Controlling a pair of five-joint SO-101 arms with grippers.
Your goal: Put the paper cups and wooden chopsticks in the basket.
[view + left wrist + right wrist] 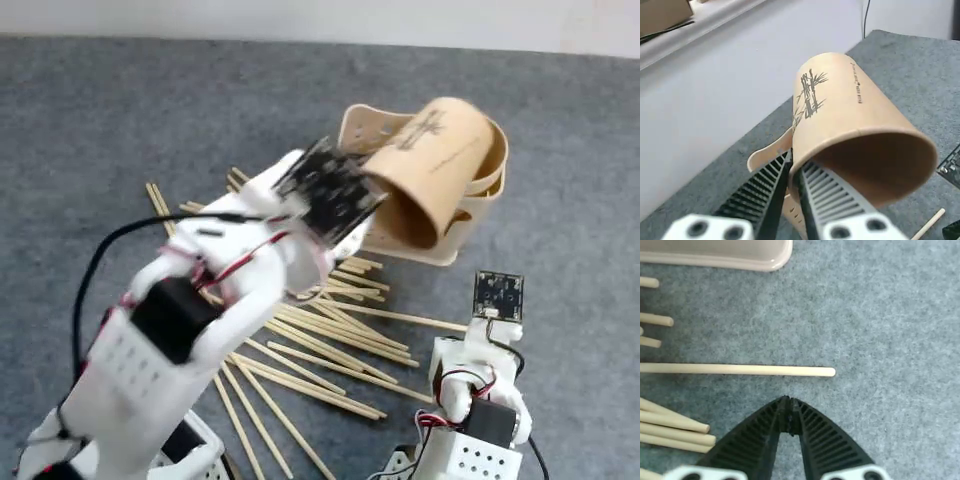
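1. The left gripper (792,169) is clamped on the brown paper cup (850,125). Its two ribbed black fingers (765,187) are pinched nearly together on the cup wall at the rim.
2. In the high view the brown paper cup (440,165) sits in the upper right of centre. It is tipped on its side with the open mouth towards the lower part of the frame, and it overlaps the cream plastic basket (445,252). Whether the cup touches the basket rim cannot be told.
3. In the left wrist view a part of the cream plastic basket (767,152) shows just behind the fingertips and below the cup.
4. The wooden chopsticks (330,360) lie scattered on the grey felt-like worktop (120,120). They spread from the basket's lower left side towards the bottom centre of the high view, outside the basket.
5. The right gripper (789,407) has its fingers closed tip to tip and holds nothing. It hangs over bare worktop.
6. A single chopstick (740,370) lies flat just beyond the right gripper's tips, apart from them. It reaches in from the left edge of the right wrist frame.
7. A corner of the basket (740,257) shows at the top left of that same frame, well apart from the gripper.
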